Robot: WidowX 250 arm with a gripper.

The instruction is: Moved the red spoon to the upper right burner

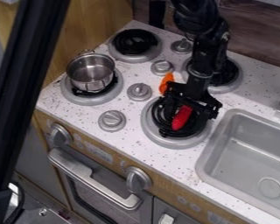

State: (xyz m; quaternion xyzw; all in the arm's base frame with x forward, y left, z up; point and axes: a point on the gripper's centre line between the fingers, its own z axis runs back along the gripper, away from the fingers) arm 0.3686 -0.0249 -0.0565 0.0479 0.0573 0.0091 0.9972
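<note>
Evidently, I'm dealing with the pick-up step: on the fixed camera, the spoon (181, 118) is lying across the lower right burner (147, 124), and the gripper (192, 109) is hanging right over it. Its fingers are standing spread, one toward each side of the spoon, and I'm not seeing them pinch anything. The upper right burner (238, 78) is waiting behind, partly hidden by the arm (202, 63), so the carry is looking short. Next, I'm needing to centre on the spoon, close evenly and lift straight up before swinging back. I'm minding the coils, since a low grip is risking a snag on them, and I'm watching the orange thing (166, 82) just beside the gripper, which a sideways drift is likely to nudge.
</note>
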